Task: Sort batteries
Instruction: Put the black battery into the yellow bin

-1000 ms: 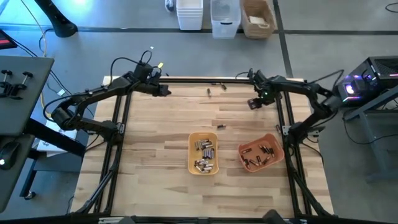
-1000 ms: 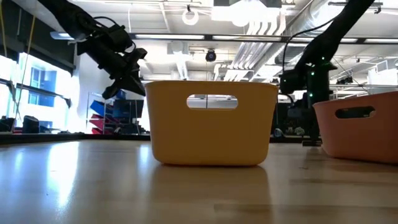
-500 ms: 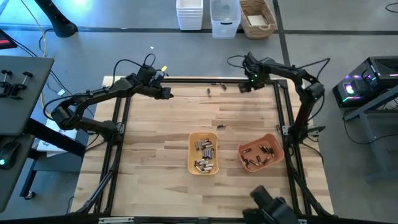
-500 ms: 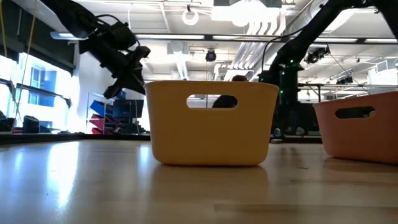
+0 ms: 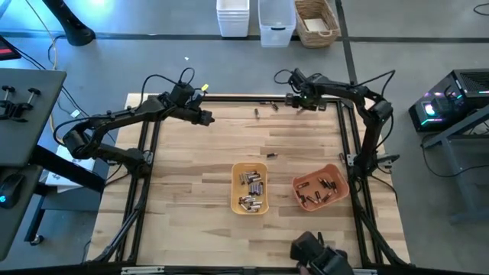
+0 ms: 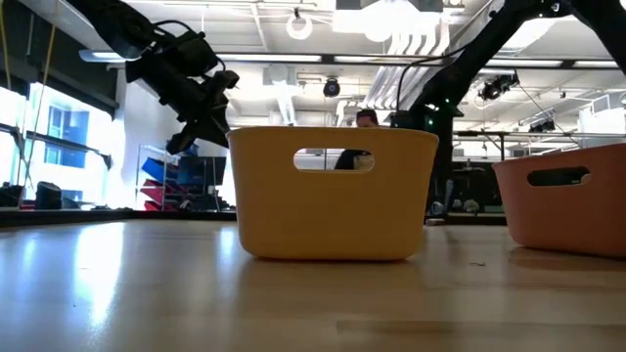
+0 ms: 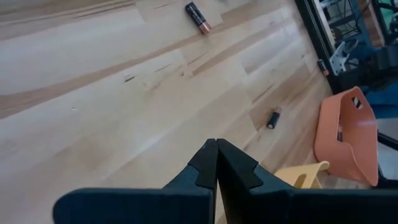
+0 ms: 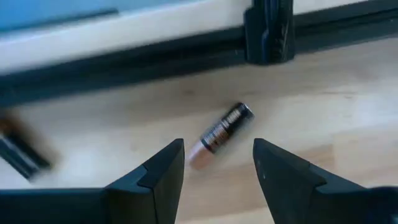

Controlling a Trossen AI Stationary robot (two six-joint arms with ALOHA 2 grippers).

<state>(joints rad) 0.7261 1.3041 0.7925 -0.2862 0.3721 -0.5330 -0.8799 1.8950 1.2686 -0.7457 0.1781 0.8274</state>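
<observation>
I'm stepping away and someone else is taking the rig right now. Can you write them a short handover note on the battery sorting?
Right hand: open, empty, at the table's far edge, a dark and coppery battery lying just ahead between its fingers.
Left hand: shut, empty, raised over the far left of the table.
Done: silvery cells lie in the yellow tray, darker ones in the orange tray.
Left: a few loose batteries near the far edge and one single battery just beyond the yellow tray.
Next, probably: close the right hand on the battery ahead of it.
</observation>
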